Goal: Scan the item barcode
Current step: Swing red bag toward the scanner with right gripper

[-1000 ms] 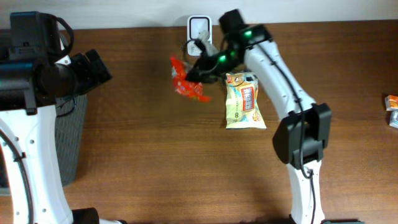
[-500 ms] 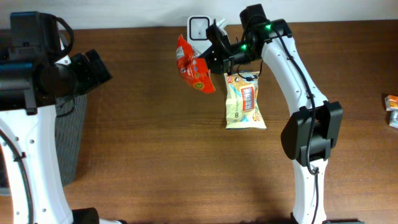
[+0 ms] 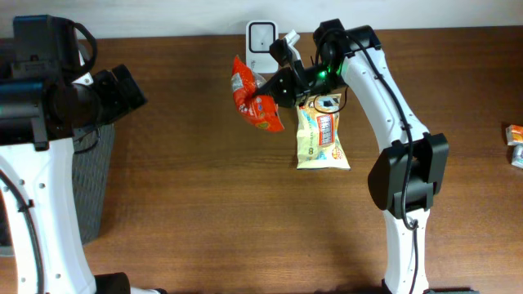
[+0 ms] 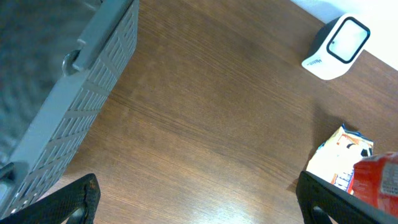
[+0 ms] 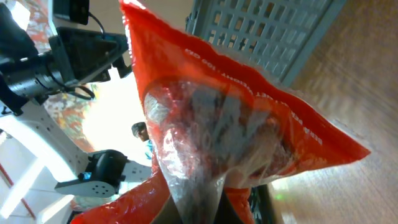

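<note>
At the left edge, the left gripper is hovering wide open and empty near the basket. In the upper middle, the right gripper is pinching a red bag shut-tight, just below the scanner. It is likely presenting the bag; next, the barcode needs turning toward the scanner's window.

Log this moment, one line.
right jaws: shut on red bag, aloft near scanner | left jaws: open, empty, by basket | yellow pack: on table

grey basket at left edge; yellow snack pack flat on table.
</note>
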`<state>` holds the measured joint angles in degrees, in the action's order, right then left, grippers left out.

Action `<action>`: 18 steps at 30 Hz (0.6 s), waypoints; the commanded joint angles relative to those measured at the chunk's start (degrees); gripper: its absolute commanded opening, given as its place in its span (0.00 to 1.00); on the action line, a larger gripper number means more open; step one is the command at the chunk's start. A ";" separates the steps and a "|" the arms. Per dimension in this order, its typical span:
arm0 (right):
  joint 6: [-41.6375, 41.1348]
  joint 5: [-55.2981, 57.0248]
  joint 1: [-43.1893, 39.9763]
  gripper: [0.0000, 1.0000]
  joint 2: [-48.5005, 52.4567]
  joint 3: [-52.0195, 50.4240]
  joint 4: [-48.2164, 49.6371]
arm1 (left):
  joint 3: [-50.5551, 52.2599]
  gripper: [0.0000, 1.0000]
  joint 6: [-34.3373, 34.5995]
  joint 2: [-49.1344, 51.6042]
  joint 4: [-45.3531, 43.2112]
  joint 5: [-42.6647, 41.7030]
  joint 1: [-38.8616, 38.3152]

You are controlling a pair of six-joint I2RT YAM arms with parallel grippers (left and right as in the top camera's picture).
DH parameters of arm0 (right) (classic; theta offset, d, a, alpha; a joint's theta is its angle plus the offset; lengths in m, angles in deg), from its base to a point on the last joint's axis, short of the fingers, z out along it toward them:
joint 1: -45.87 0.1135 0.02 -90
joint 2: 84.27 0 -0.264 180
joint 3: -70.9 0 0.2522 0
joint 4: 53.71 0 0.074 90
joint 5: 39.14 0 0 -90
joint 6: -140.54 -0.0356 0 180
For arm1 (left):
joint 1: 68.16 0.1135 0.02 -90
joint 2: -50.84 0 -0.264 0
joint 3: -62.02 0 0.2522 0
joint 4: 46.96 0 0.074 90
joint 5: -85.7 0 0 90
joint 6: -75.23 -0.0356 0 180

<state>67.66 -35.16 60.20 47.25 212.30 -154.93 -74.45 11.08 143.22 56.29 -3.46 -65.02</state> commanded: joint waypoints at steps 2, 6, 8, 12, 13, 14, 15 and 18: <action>19.28 9.66 0.04 0.04 -0.44 0.44 -9.88 | 0.04 0.99 0.46 -0.11 -0.07 0.00 0.13; 21.62 14.80 1.99 0.04 -0.61 0.42 -9.88 | 0.04 0.99 0.46 -0.11 -0.07 0.00 0.13; 23.02 17.16 3.17 0.04 -0.68 0.42 -9.88 | 0.04 0.99 0.46 -0.11 -0.07 0.00 0.13; 23.19 22.40 5.09 0.04 -0.68 0.42 -9.88 | 0.04 0.99 0.46 -0.11 -0.07 0.00 0.13; 23.21 23.47 5.53 0.04 -0.68 0.42 -9.88 | 0.04 0.99 0.46 -0.11 -0.07 0.00 0.13; 23.45 24.48 5.97 0.04 -0.68 0.42 -9.88 | 0.04 0.99 0.46 -0.11 -0.07 0.00 0.13; 24.09 25.05 6.34 0.04 -0.68 0.42 -9.88 | 0.04 0.99 0.46 -0.11 -0.07 0.00 0.13; 24.65 25.24 6.62 0.04 -0.68 0.42 -9.88 | 0.04 0.99 0.46 -0.11 -0.07 0.00 0.13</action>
<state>90.26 -11.12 66.65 47.25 212.32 -164.55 -74.45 11.08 143.22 56.31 -3.46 -65.02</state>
